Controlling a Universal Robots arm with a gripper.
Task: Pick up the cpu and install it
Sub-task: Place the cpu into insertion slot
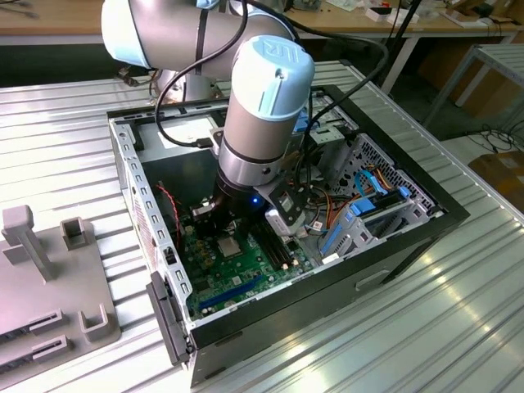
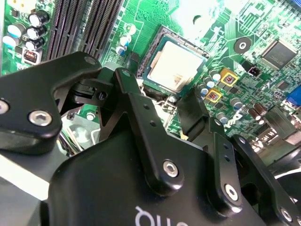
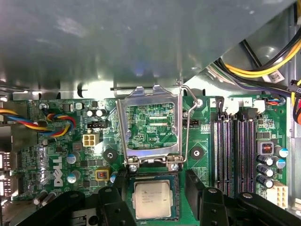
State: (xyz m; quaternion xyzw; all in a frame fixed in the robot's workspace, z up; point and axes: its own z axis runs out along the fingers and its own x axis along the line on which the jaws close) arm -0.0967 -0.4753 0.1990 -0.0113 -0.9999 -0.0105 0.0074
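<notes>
Gripper [image 3: 155, 176]: part open and holding nothing. Its black fingers [image 3: 193, 183] stand one on each side of the socket [image 3: 176, 202], apart from the chip.
Cpu [image 3: 153, 200]: lies flat in the socket, pale face up, between the fingertips in both wrist views.
Load plate [image 3: 121, 127]: swung open away from the socket, with its lever [image 3: 188, 122] raised beside it and unlatched.
Setting: green motherboard [image 3: 56, 141] inside an opened computer case [image 1: 327, 278] on a ribbed metal table [image 1: 458, 327].
Progress: the chip looks placed, but nothing clamps it down.
Risk, seating: if a corner rides on the socket rim, any downward pressure would likely bend the contacts.
Risk, fingers: they sit close, so a sideways drift could nudge the loose chip out of register.
Risk, plate: a stray knock could drop it onto a crooked chip.
</notes>
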